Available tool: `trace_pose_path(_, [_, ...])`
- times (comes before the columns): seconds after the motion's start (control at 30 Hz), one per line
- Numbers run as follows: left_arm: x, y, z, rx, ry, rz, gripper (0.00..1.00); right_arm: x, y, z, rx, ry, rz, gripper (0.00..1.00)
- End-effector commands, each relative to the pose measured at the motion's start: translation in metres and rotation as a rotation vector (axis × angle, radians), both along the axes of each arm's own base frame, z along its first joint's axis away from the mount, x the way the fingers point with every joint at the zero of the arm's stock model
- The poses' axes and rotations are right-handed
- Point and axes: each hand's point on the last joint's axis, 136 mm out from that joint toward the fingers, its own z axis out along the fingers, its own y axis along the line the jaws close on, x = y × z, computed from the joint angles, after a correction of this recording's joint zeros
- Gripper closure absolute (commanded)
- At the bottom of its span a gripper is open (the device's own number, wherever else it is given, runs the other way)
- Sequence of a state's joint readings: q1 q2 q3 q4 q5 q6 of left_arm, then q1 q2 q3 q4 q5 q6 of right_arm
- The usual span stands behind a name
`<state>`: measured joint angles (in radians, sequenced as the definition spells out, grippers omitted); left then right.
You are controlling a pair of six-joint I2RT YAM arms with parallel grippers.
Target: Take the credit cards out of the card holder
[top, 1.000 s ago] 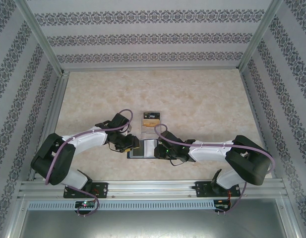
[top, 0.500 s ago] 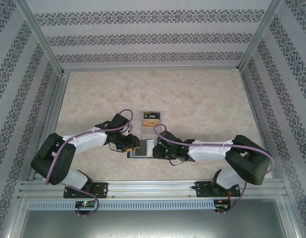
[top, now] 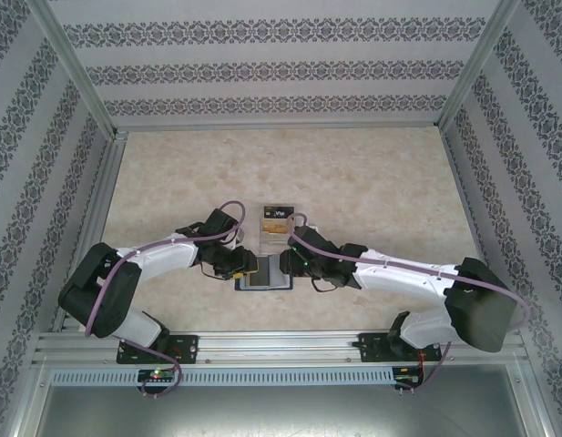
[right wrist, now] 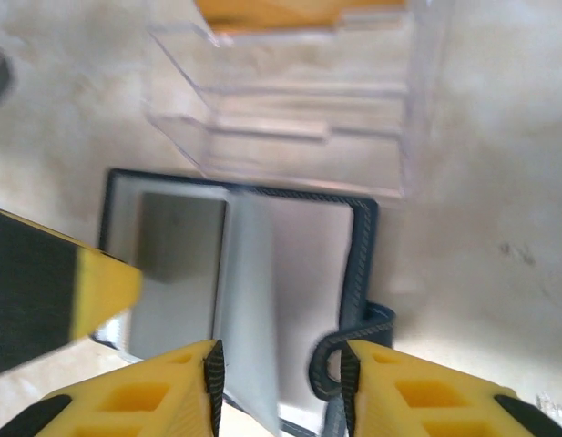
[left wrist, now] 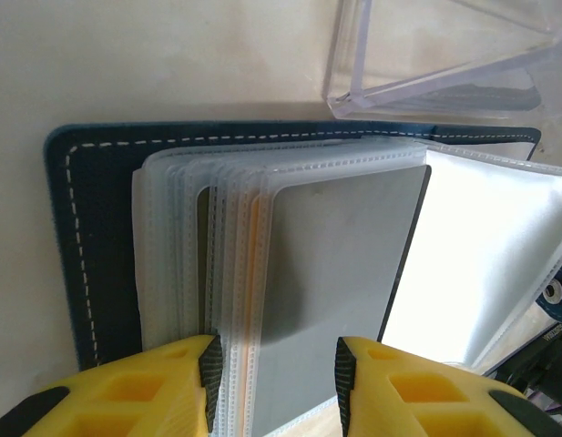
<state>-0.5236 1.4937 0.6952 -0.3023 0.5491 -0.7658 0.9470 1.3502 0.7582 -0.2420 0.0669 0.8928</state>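
Note:
The card holder (top: 262, 275) lies open on the table, navy cover (left wrist: 89, 237) down, with clear plastic sleeves (left wrist: 185, 246) fanned over it. A grey credit card (left wrist: 340, 273) sits in the top sleeve. My left gripper (left wrist: 277, 382) is open, and its fingers straddle the near edge of the sleeves and that card. My right gripper (right wrist: 281, 382) is open above the holder's right half (right wrist: 308, 273), with one loose sleeve leaf (right wrist: 249, 300) standing between its jaws. The holder's side tab (right wrist: 340, 360) curls by the right finger. From above, both grippers (top: 249, 267) (top: 288, 259) meet over the holder.
A clear acrylic stand (top: 278, 228) stands just behind the holder, touching its far edge (left wrist: 426, 64). A dark card (top: 278, 215) is propped in it. Metal frame rails (top: 98, 200) border the marble-patterned table, with free room at the back and sides.
My right arm has risen and moved slightly forward, bringing its gripper closer to the stand, and its jaws have widened. My left arm has barely moved.

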Motion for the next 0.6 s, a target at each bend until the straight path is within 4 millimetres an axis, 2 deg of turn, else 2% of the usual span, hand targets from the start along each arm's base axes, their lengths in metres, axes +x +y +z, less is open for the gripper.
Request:
trace_pose_path(0.0, [-0.004,0.0,-0.007,0.02,0.009,-0.021,0.59,0.007,0.008,0.014,-0.027,-0.038,0.034,0.62])
trace_pose_path(0.13, [-0.005,0.0,-0.007,0.023,0.008,-0.021,0.59,0.008,0.04,0.022,0.041,-0.011,0.105,0.72])
trace_pose_path(0.27, [-0.005,0.0,-0.007,0.024,0.007,-0.023,0.59,0.003,0.064,0.006,0.089,0.064,0.154,0.8])
trace_pose_path(0.4, [-0.005,0.0,-0.007,0.024,0.007,-0.022,0.59,-0.001,0.066,-0.021,0.103,0.142,0.135,0.8])
trace_pose_path(0.57, [-0.005,-0.001,-0.006,0.024,0.006,-0.024,0.59,-0.004,0.065,-0.041,0.188,0.22,0.1,0.8])
